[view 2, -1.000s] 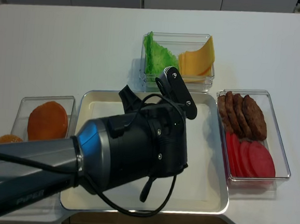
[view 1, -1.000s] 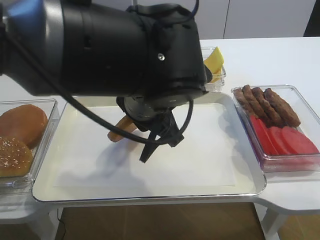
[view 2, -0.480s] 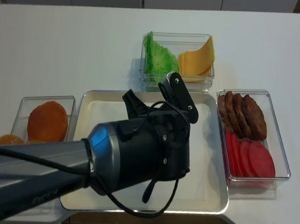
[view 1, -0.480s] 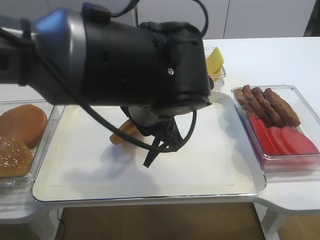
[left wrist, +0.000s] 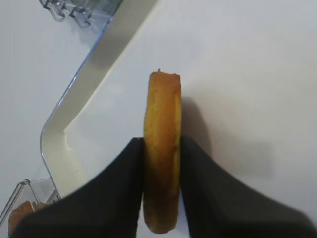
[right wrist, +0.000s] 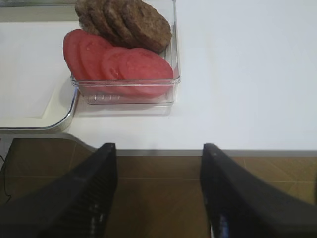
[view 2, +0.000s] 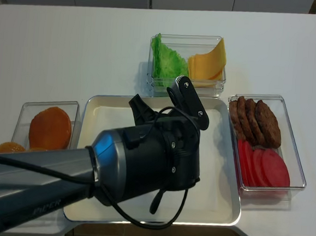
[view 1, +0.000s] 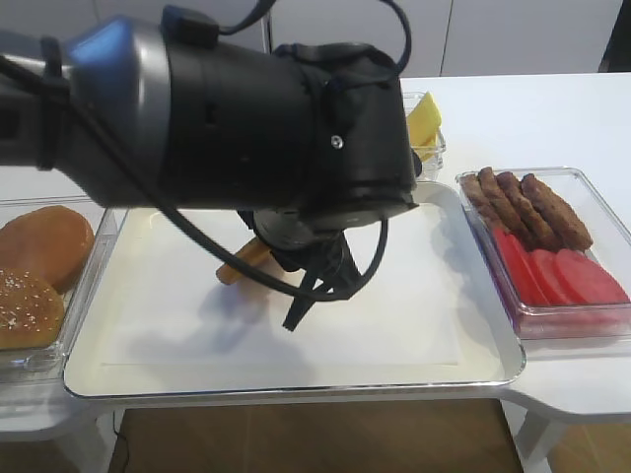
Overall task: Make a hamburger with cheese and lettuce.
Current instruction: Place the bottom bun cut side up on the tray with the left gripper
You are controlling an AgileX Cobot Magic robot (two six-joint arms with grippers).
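1. Over the tray (view 1: 148, 379), the left claw (left wrist: 161, 163) pinches the bun half (left wrist: 162, 148) on edge.
2. Cheese (view 2: 208, 62) and lettuce (view 2: 165, 57) wait in the back bin.
3. Right claw (right wrist: 157, 193) sits open, empty, off the table edge.
4. Released upright, the bun could probably roll or land cut-face down.

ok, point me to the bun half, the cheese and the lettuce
bun half (left wrist: 162, 148), left wrist view, on its golden rim between the fingers.
cheese (view 2: 209, 62), realsense high view, on the flat face of the stack.
lettuce (view 2: 165, 61), realsense high view, middle of the frilly leaves.
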